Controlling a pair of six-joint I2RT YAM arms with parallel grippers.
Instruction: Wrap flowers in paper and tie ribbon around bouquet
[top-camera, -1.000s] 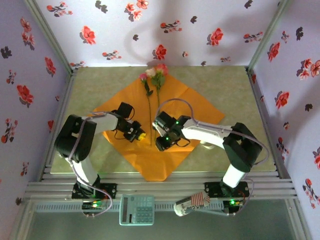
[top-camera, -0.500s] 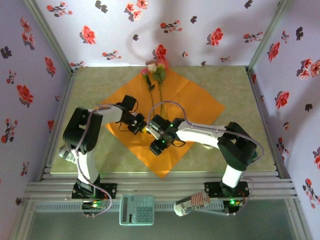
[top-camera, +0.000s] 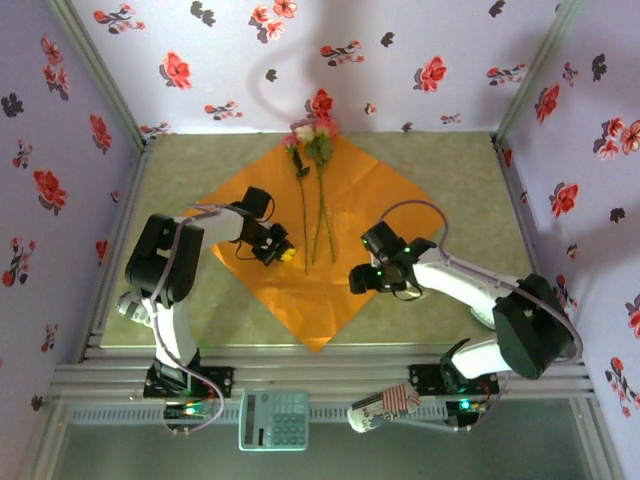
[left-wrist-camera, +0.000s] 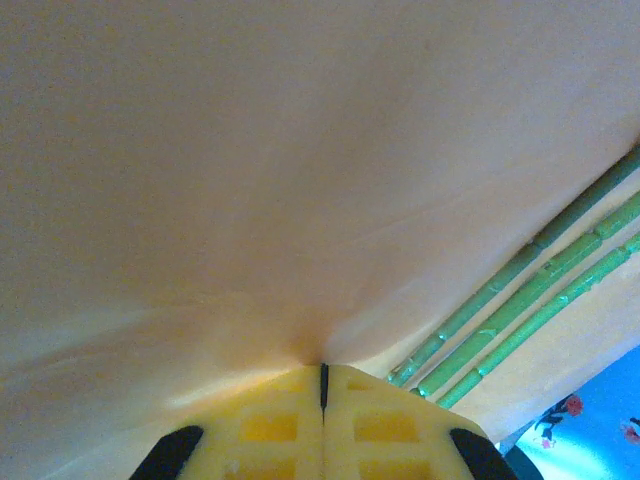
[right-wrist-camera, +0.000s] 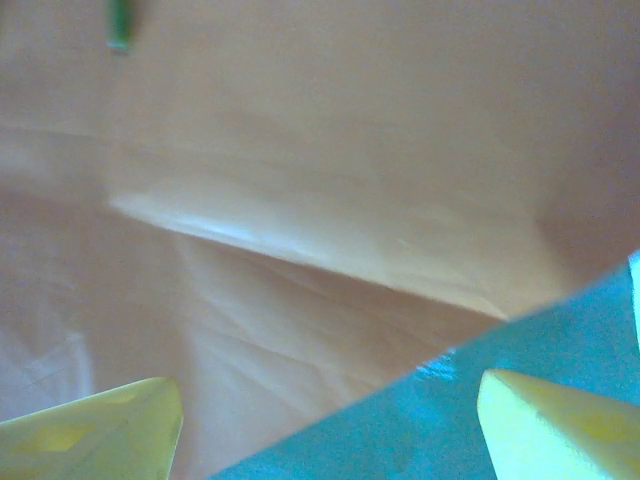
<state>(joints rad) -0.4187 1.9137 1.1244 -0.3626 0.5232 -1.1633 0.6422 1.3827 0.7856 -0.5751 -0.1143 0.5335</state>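
Note:
The orange paper (top-camera: 390, 205) lies as a diamond on the table. The flowers (top-camera: 310, 135) rest on it with pink and cream heads at its far corner, their green stems (top-camera: 322, 225) running toward me. My left gripper (top-camera: 285, 254) sits just left of the stem ends, shut on the paper (left-wrist-camera: 300, 150). Creases run into its closed yellow tips (left-wrist-camera: 322, 375), and three stems (left-wrist-camera: 520, 300) pass to its right. My right gripper (top-camera: 356, 279) is open over the paper's right near edge (right-wrist-camera: 350, 150), with nothing between its fingers. The ribbon is out of view.
A calculator (top-camera: 273, 418) and a red-and-white striped object (top-camera: 385, 407) lie on the near rail by the arm bases. Flowered walls close the table on three sides. Bare green tabletop (top-camera: 460, 170) shows right and left of the paper.
My right gripper opened and drew back to the right, away from the stems. The paper and flowers shifted slightly away and to the right. The left gripper stayed shut near the stem ends.

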